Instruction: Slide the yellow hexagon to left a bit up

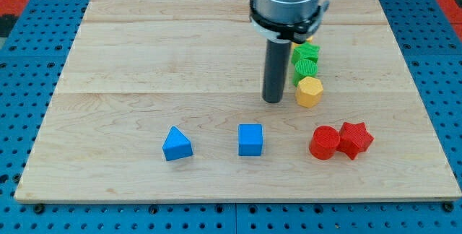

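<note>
The yellow hexagon [309,92] sits right of the board's centre, touching a green block [306,68] just above it. My tip [273,100] rests on the board just to the left of the yellow hexagon, a small gap apart. The rod rises straight up to the arm's grey body at the view's top. Another green block [306,51] stands above the first, partly hidden by the arm.
A blue triangle [177,144] and a blue cube [250,139] lie toward the view's bottom. A red cylinder [324,142] touches a red star [354,139] at the lower right. The wooden board [144,53] sits on a blue pegboard.
</note>
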